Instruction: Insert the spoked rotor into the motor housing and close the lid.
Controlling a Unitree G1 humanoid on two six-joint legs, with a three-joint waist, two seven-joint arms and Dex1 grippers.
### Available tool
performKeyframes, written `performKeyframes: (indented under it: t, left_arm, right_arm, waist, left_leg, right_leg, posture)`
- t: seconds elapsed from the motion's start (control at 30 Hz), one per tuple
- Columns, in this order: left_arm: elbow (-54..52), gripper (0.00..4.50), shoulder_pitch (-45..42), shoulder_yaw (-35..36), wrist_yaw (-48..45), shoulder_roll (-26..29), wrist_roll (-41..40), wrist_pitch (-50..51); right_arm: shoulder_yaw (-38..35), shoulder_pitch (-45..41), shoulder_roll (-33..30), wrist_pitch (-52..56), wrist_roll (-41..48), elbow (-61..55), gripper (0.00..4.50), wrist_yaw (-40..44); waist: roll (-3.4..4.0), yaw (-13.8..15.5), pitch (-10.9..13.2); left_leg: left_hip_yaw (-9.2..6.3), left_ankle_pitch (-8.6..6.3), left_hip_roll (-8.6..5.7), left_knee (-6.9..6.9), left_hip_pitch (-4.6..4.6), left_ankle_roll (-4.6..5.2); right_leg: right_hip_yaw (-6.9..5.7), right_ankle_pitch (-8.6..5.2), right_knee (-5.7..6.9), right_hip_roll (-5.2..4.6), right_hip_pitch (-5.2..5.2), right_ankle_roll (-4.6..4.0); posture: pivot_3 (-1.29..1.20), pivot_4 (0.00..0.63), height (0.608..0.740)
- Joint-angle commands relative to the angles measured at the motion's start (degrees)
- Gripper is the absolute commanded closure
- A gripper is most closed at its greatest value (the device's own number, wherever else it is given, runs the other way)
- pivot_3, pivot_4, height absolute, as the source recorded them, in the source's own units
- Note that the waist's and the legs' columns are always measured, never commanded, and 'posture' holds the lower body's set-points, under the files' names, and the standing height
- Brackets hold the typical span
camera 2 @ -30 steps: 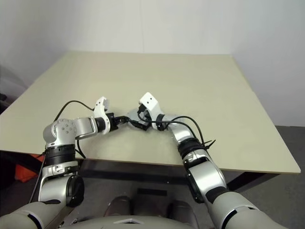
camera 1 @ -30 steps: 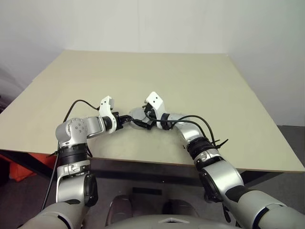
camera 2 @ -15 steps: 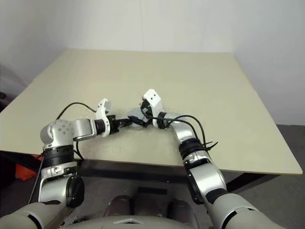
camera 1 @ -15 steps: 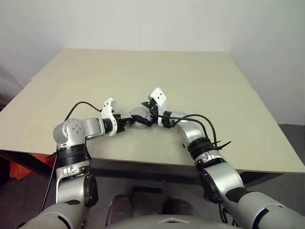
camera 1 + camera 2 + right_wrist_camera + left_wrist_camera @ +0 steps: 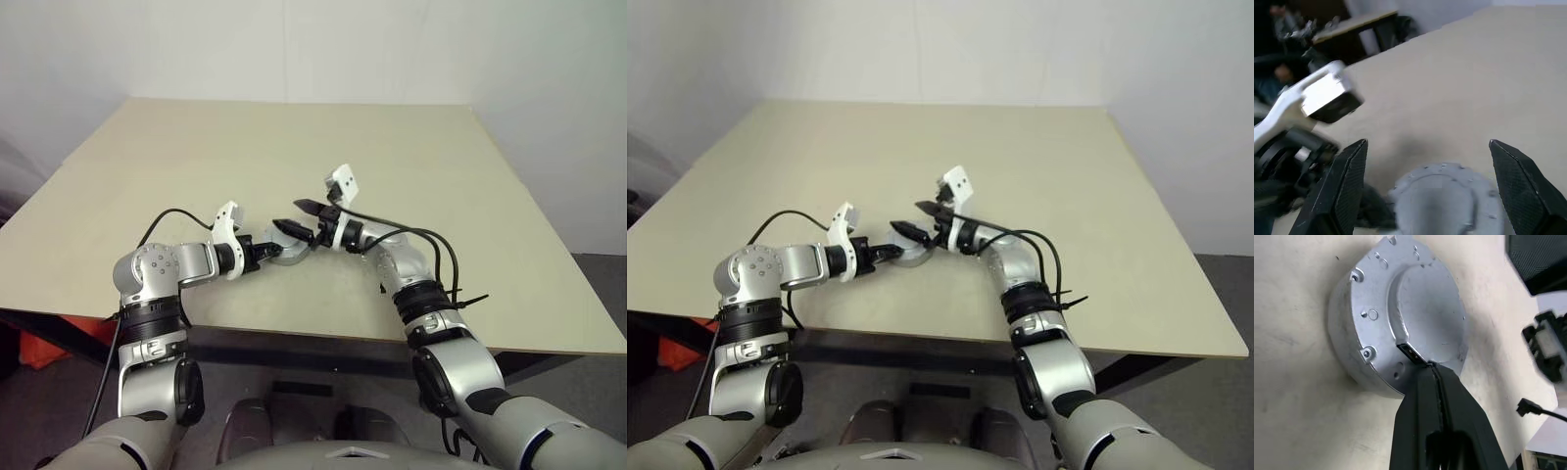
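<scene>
Apparently closed, the motor housing (image 5: 1398, 323) sits on the desk (image 5: 411, 166) near the middle of its near edge, a round silver casing with a screw-dotted upper face and a raised centre section. It looks like rigid cast metal, probably heavy for its bulk and smooth enough to slip, so the side wall across its width seems the safest hold, not the thin rim. The left gripper (image 5: 1434, 374) has its fingers pressed shut together, tips at the housing's edge by a small recess. The right gripper (image 5: 1430, 188) hovers just above with fingers spread wide, empty.
</scene>
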Motion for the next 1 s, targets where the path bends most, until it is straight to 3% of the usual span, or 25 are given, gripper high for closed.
performKeyframes:
  t: [0.03,0.2,0.37,0.53,1.0]
  left_arm:
    - [-1.16,4.5,0.06,0.15,0.11,0.96,0.42,-1.23]
    - [-1.97,4.5,0.72,-0.26,-0.16,1.36,0.24,-1.7]
    - [-2.53,4.5,1.07,-0.28,-0.35,1.58,0.06,-1.87]
    - [-2.88,4.5,1.48,-0.41,-0.51,1.68,-0.01,-2.01]
    - [-2.15,4.5,1.92,0.31,1.37,1.94,0.91,-1.29]
  right_arm:
    - [-3.99,-3.91,-0.44,4.48,2.91,0.13,0.02,-4.93]
    - [-8.1,-7.1,-3.88,20.31,4.62,3.99,0.02,-12.22]
    - [-11.36,-7.77,-8.95,42.85,9.89,1.49,0.02,-13.03]
    - [-11.43,-5.92,-11.02,57.01,13.41,-5.48,0.02,-13.19]
    - [-11.34,-1.86,-5.2,63.08,14.73,-13.59,0.02,-17.7]
  waist:
    - [0.0,-0.01,0.0]
    - [0.0,0.07,0.0]
    - [0.02,0.17,0.01]
    - [0.06,0.22,0.04]
    - [0.07,0.71,0.03]
  left_leg:
    - [0.0,-0.01,0.0,0.0,0.02,-0.02]
    - [0.0,-0.03,-0.01,-0.03,0.03,-0.23]
    - [0.0,0.03,-0.03,-0.04,-0.02,-0.34]
    - [0.01,0.08,-0.02,-0.14,-0.04,-0.45]
    - [0.01,0.12,-0.02,-0.23,0.02,-0.54]
  right_leg:
    - [0.0,0.0,0.0,0.0,0.0,0.0]
    - [0.0,0.0,0.0,0.0,0.01,0.0]
    - [0.0,0.01,-0.04,0.0,0.0,0.01]
    - [0.01,0.0,-0.05,0.01,0.04,0.03]
    - [0.01,0.04,-0.17,0.01,0.04,0.13]
  posture:
    - [0.0,0.0,0.74]
    - [0.0,0.0,0.74]
    - [0.0,0.0,0.74]
    - [0.0,0.0,0.74]
    - [0.0,0.0,0.74]
